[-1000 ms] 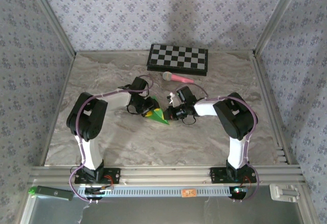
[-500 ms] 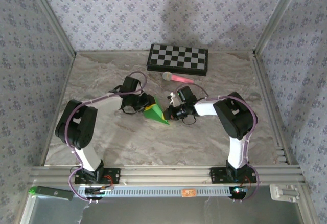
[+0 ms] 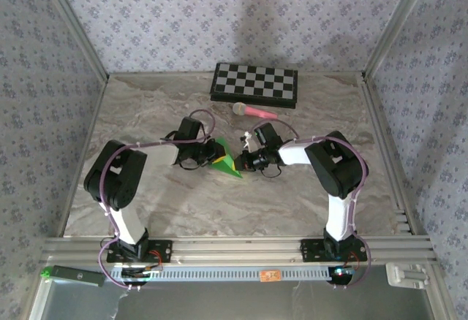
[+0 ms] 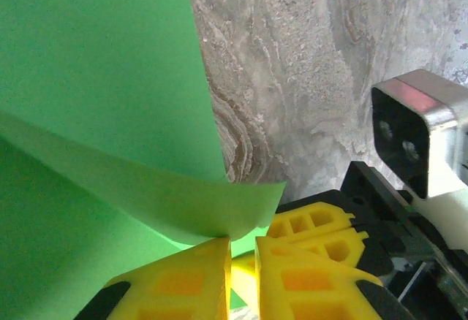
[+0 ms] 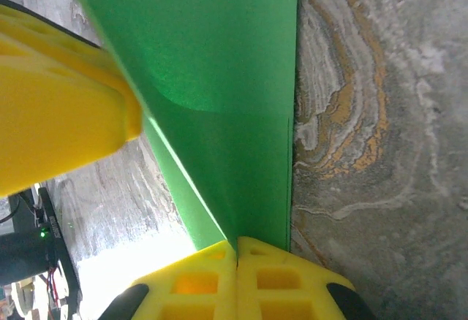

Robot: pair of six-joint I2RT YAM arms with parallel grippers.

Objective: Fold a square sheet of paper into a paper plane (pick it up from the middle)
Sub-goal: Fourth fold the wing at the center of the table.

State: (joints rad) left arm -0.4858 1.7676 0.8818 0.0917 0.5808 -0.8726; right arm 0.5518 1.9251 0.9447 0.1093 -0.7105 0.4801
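The green sheet of paper (image 3: 225, 164) lies mid-table, folded to a pointed shape, between my two grippers. My left gripper (image 3: 210, 156) is at its left side. In the left wrist view its yellow jaws (image 4: 241, 250) have closed to a slim gap on the edge of a raised, curling flap of the paper (image 4: 95, 79). My right gripper (image 3: 241, 164) is at the paper's right end. In the right wrist view it (image 5: 237, 250) is shut on a standing crease of the paper (image 5: 219, 79). The right gripper's yellow fingers (image 4: 314, 225) sit just beyond the left one's.
A black-and-white checkered board (image 3: 254, 84) lies at the table's far edge, with a pink-handled microphone (image 3: 252, 110) just in front of it. Marble tabletop (image 3: 219, 203) stretches toward the arm bases. Patterned walls and metal posts enclose the table on three sides.
The left jaws have narrowed onto the paper flap while the left arm shifted its elbow and brought the gripper back against the paper. The right gripper has kept its grip and place.
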